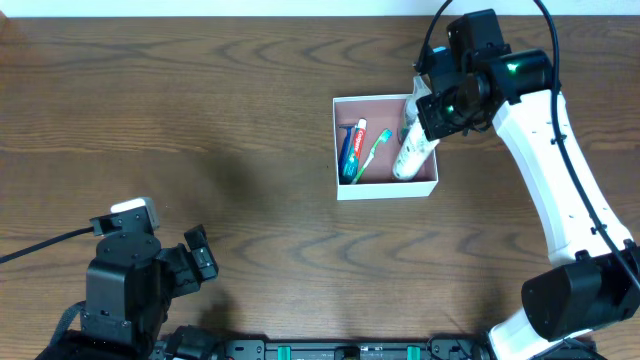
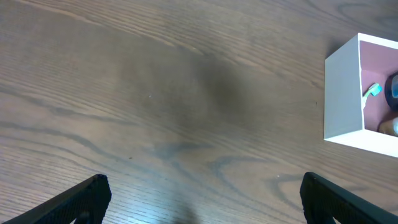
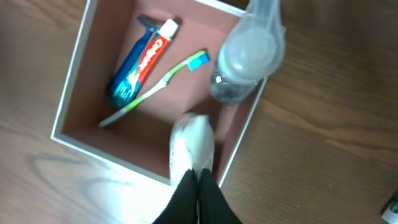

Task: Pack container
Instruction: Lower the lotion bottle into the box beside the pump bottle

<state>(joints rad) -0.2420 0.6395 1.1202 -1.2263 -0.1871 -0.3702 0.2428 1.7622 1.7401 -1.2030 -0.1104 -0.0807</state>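
right claw (image 3: 199,177) fingers together, looks clamped on white tube (image 3: 193,146). box (image 3: 67,102) sits directly below, its corner under the tube. Suggest moving inward, clear of the bottle (image 3: 249,62) ahead, lowering, then releasing. left claw (image 2: 202,199) spread apart, well off.

in your right wrist view, the square, shallow white cardboard box with a dusty-pink inside (image 3: 67,93) sits on the dark brown wooden table (image 3: 329,124). inside it, a blue, red and white toothpaste tube (image 3: 140,59) lies slanted near the left wall. a green toothbrush with a blue-and-green head (image 3: 155,87) lies just beside it, at much the same slant. a clear plastic bottle with a frosted cap (image 3: 245,62) stands over the box's right wall. your right gripper (image 3: 198,177) has its black fingers pressed together. a blurred white tube-like object (image 3: 193,146) sits right at their tips, and you cannot tell whether they pinch it.
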